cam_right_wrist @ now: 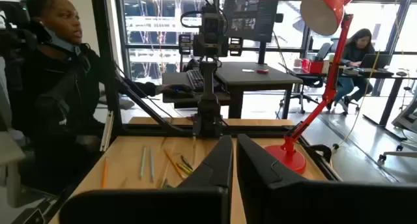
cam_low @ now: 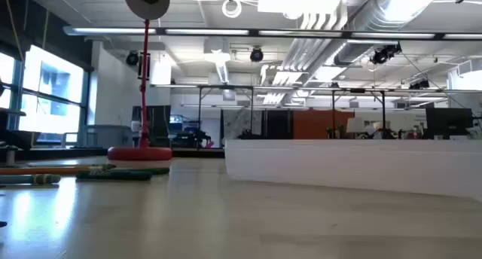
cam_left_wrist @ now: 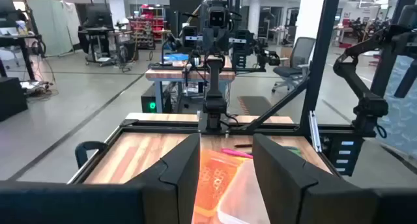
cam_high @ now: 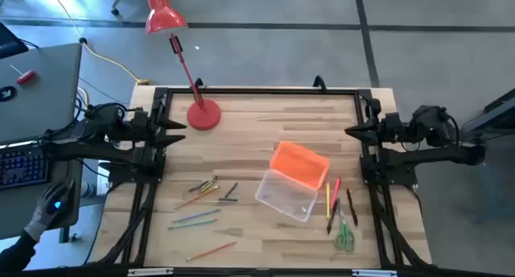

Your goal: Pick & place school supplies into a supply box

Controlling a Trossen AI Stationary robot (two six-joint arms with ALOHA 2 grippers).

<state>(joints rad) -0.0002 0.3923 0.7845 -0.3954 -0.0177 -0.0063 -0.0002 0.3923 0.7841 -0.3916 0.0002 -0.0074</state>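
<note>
The supply box (cam_high: 284, 196) is a clear plastic tub standing open on the table's right half. Its orange gridded lid (cam_high: 299, 164) lies tilted against the box's far rim, and it also shows in the left wrist view as the lid (cam_left_wrist: 218, 178). Pencils and pens (cam_high: 205, 203) lie scattered left of the box. More pens (cam_high: 334, 198) and green-handled scissors (cam_high: 344, 237) lie to its right. My left gripper (cam_high: 175, 132) hovers open at the table's left edge. My right gripper (cam_high: 352, 132) hovers shut at the right edge. Neither holds anything.
A red desk lamp stands on its round base (cam_high: 203, 116) at the far left of the table, with its stem leaning beyond the far edge. A black frame (cam_high: 257, 90) rims the table. A person (cam_right_wrist: 52, 87) sits by the left side, at a desk with a keyboard (cam_high: 20, 166).
</note>
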